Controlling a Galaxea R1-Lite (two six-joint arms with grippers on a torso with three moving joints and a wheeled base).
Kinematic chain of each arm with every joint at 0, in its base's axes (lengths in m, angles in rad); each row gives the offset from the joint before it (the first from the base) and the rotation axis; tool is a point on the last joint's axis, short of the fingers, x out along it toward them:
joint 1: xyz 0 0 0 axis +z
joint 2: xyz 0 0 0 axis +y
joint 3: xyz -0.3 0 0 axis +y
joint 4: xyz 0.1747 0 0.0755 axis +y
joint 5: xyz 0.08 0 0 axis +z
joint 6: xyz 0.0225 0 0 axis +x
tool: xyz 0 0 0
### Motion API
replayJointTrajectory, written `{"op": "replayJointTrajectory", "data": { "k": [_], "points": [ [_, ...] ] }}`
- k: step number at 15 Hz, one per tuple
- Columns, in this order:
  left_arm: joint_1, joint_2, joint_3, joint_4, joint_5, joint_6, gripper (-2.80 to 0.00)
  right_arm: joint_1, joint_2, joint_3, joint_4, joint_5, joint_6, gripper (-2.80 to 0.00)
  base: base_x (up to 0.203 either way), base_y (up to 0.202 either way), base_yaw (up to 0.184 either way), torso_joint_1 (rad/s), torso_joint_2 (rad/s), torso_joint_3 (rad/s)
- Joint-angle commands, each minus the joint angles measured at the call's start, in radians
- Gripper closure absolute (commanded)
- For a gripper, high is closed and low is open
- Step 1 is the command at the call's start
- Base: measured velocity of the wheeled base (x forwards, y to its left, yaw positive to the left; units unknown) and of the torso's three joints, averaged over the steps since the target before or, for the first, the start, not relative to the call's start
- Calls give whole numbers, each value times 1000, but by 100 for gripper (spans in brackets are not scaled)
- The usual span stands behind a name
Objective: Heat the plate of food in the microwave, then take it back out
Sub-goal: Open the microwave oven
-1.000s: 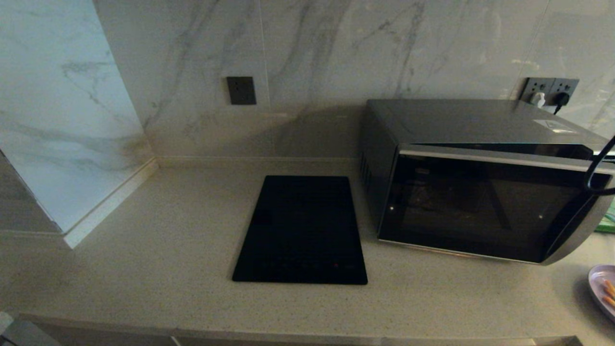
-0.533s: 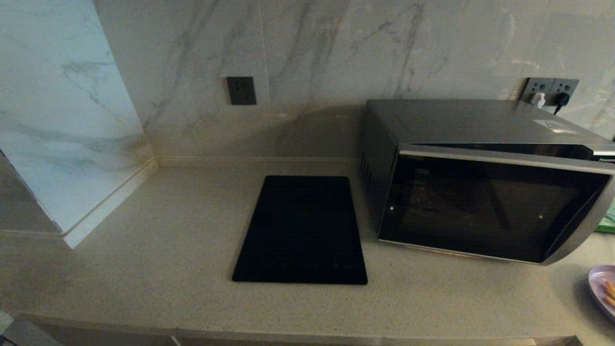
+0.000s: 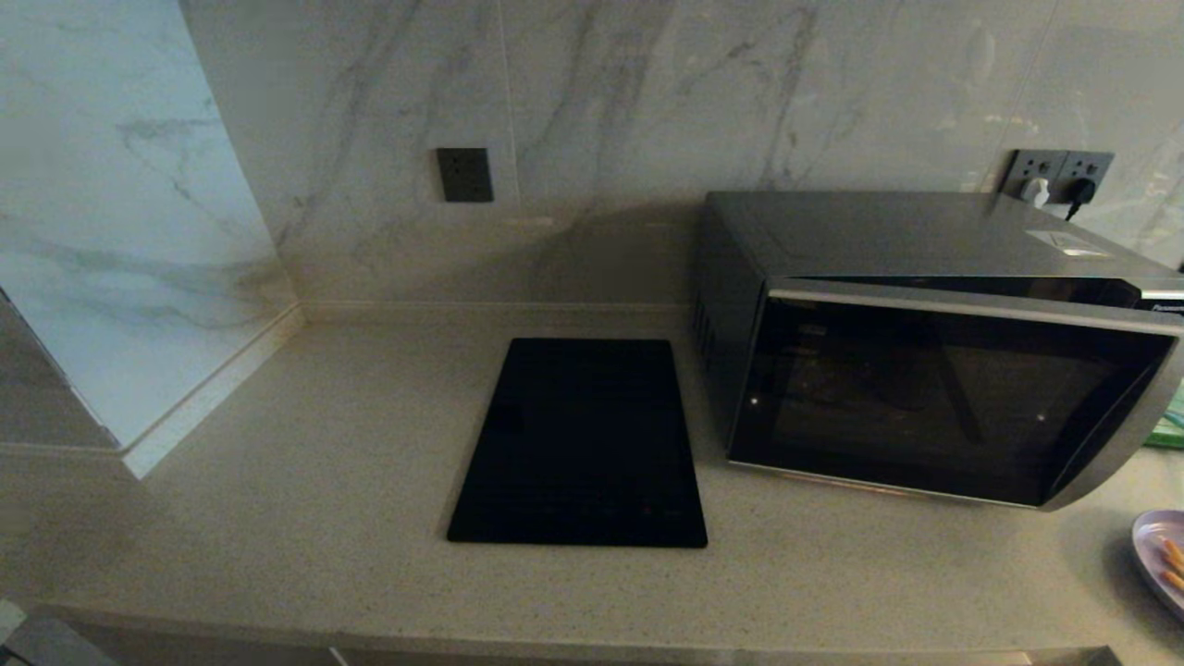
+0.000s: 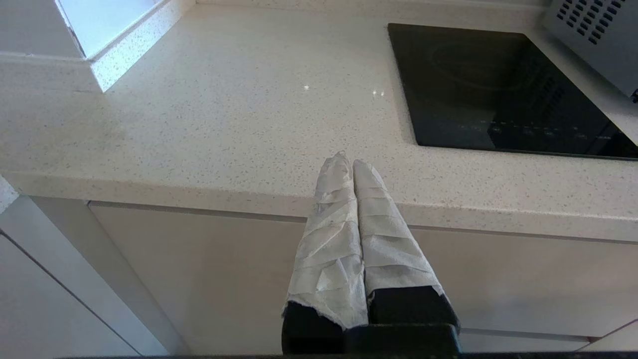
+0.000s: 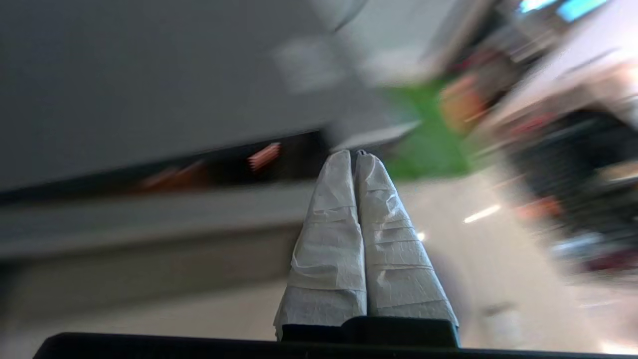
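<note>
At the right of the head view stood the microwave (image 3: 934,347), a dark grey box with its black glass door slightly ajar and a curved silver trim running down its right edge. It sat on the pale speckled countertop (image 3: 277,518) against the marble wall. At the far lower right edge of the same frame lay the plate of food (image 3: 1162,557), only partly in the picture (its lilac rim and a couple of orange-tan sticks were all that showed), on the counter below and right of the microwave's front corner and clear of it. The flat black cooktop (image 3: 581,444) lay in the middle of the frame, just left of the microwave. A dark wall switch (image 3: 464,174) sat in the upper middle, and a double socket (image 3: 1059,176) with plugs in it was at the upper right, behind the microwave. Neither arm appeared in the head view. In the left wrist view the left gripper (image 4: 347,162) hung before the counter's front edge, its white-wrapped fingers pressed together with nothing between them. In the right wrist view the right gripper (image 5: 355,155) likewise had its wrapped fingers closed on nothing, and the surroundings behind it were too smeared to place it
</note>
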Motion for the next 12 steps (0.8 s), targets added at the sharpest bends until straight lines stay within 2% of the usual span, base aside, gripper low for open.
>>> {"op": "replayJointTrajectory", "data": {
  "k": [1,4,7,9,12],
  "points": [
    [0,1,0,0,0,-1,0,-38,93,-99,212,143,159,0,0,0,0,0,0,0],
    [0,1,0,0,0,-1,0,-84,115,-109,217,147,152,0,0,0,0,0,0,0],
    [0,1,0,0,0,-1,0,-121,180,-141,216,156,182,0,0,0,0,0,0,0],
    [0,2,0,0,0,-1,0,-163,215,-162,215,173,218,0,0,0,0,0,0,0],
    [0,0,0,0,0,-1,0,-224,271,-192,212,220,225,0,0,0,0,0,0,0]
  ]
}}
